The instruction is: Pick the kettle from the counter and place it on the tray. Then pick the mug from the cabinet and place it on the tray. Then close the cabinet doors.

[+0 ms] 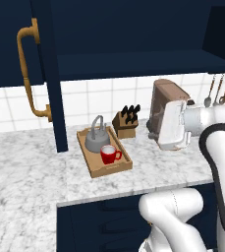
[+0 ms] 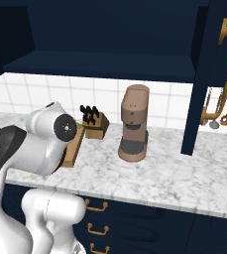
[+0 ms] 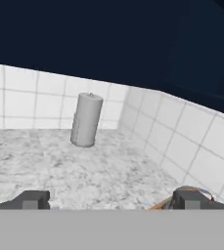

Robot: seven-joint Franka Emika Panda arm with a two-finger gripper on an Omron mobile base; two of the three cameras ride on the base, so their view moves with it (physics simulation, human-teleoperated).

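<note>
The wooden tray (image 1: pixel 115 169) lies on the marble counter (image 1: pixel 30 172). On it stand the grey kettle (image 1: pixel 98 140) and, in front of it, the red mug (image 1: pixel 110 154). The navy cabinet (image 1: pixel 133 64) is open above them, its shelf bare. Its left door (image 1: pixel 11 59) and right door (image 2: pixel 206 74) both stand swung out. In the hand view my gripper (image 3: pixel 112 200) is open with nothing between its fingertips (image 3: pixel 33 199). It points along the counter toward a tiled corner. My white hand hangs to the right of the tray, in front of the coffee machine.
A brown coffee machine (image 2: pixel 135 124) and a knife block (image 1: pixel 126 123) stand at the back of the counter. Utensils (image 2: pixel 219 111) hang on the wall at the right. A grey cylinder (image 3: pixel 86 119) stands by the tiled corner. My arm hides most of the tray (image 2: pixel 74 146) in the right base view.
</note>
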